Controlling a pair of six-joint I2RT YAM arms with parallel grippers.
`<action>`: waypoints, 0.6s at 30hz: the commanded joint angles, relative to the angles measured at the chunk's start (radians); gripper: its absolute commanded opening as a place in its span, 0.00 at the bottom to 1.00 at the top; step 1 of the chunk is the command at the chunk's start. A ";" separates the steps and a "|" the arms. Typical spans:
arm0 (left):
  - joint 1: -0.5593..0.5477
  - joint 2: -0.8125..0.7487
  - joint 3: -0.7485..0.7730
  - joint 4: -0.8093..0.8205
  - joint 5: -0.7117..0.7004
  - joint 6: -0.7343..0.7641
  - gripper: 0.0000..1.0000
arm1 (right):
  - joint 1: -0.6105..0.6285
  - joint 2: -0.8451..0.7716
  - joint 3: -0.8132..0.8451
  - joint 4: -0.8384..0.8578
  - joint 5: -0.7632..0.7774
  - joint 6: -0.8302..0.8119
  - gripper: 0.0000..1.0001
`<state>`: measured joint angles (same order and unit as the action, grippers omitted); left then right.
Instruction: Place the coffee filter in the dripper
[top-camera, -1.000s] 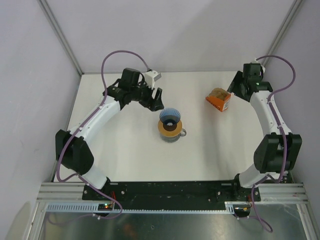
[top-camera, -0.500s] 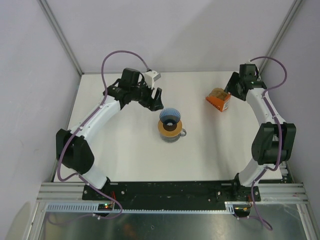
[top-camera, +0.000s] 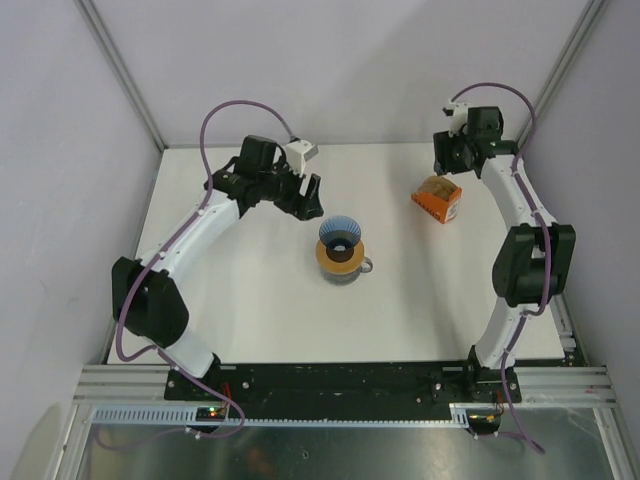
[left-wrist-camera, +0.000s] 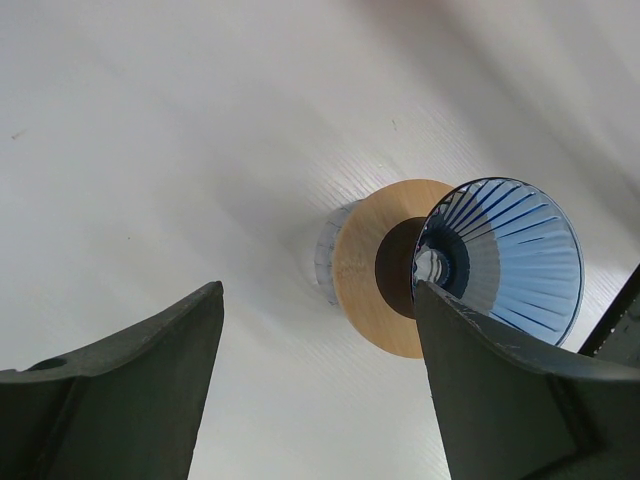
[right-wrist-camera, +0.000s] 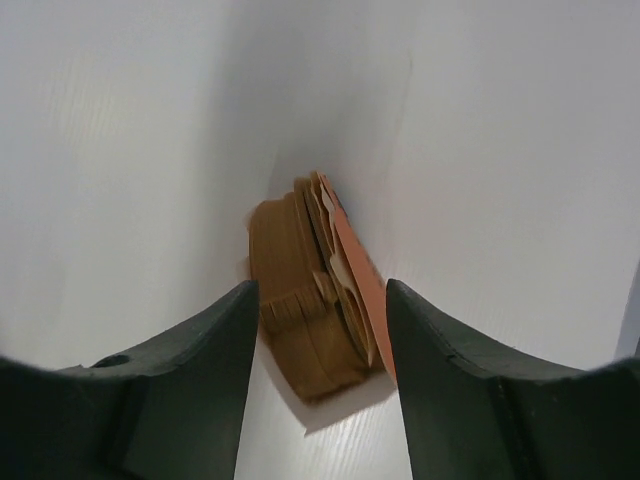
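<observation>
The dark-blue dripper (top-camera: 340, 234) (left-wrist-camera: 512, 255) sits on a flat orange ring (left-wrist-camera: 372, 272) on top of a grey mug (top-camera: 362, 265). My left gripper (top-camera: 308, 202) (left-wrist-camera: 317, 292) hangs open just back-left of the dripper, with nothing between its fingers. No separate coffee filter is in view; brown filters stand stacked in an orange box (top-camera: 437, 198) (right-wrist-camera: 300, 290). Over the far side of that box my right gripper (top-camera: 444, 167) (right-wrist-camera: 320, 290) is open, its fingers to either side of the stack in the right wrist view, and it holds nothing.
The grey side walls and a metal corner post (top-camera: 560, 70) stand close behind the right arm. The box lies near the table's back right corner. White table surface (top-camera: 250, 300) stretches in front of the mug.
The right arm swung from the box's right side round to behind it, and its jaws narrowed somewhat. The left arm, dripper and box stayed put.
</observation>
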<state>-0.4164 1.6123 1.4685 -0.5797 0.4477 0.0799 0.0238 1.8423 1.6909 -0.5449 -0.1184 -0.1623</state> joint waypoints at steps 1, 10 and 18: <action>0.010 0.004 0.015 0.011 -0.008 0.026 0.81 | 0.001 0.088 0.137 -0.101 -0.082 -0.175 0.58; 0.026 0.019 0.018 0.012 -0.014 0.028 0.81 | 0.030 0.181 0.249 -0.187 0.023 -0.264 0.48; 0.029 0.025 0.018 0.011 -0.009 0.027 0.81 | 0.036 0.205 0.258 -0.219 0.028 -0.297 0.43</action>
<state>-0.3939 1.6409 1.4685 -0.5797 0.4423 0.0879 0.0536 2.0258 1.8969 -0.7376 -0.1181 -0.4225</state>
